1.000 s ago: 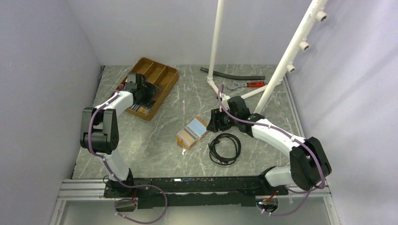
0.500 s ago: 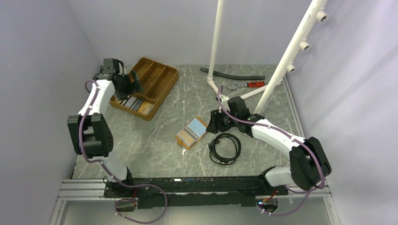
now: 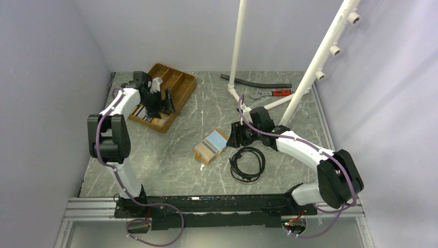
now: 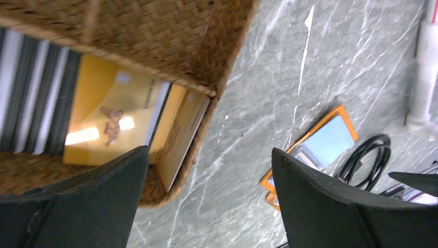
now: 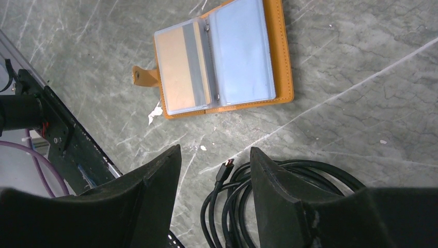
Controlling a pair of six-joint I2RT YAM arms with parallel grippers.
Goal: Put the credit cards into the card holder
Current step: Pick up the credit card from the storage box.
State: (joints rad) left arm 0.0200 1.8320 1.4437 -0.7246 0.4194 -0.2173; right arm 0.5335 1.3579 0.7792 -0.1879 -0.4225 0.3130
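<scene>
The left claw [image 4: 206, 152] hung over the near end of the woven tray [image 4: 155, 31], its jaws wide apart and holding nothing. Below it, the cards [image 4: 111, 121] lay in the tray's end compartment: 2 yellow ones overlapping, beside a row of dark and pale stripes that looked like more cards. The holder [image 5: 222, 57] lay open and flat on the tabletop [image 5: 361, 77], well apart from the tray, with 1 tan card [image 5: 181, 70] in its left pocket. The right claw [image 5: 214, 151] hovered just beside the holder, over a coiled black cable [image 5: 289, 175], jaws apart and empty.
</scene>
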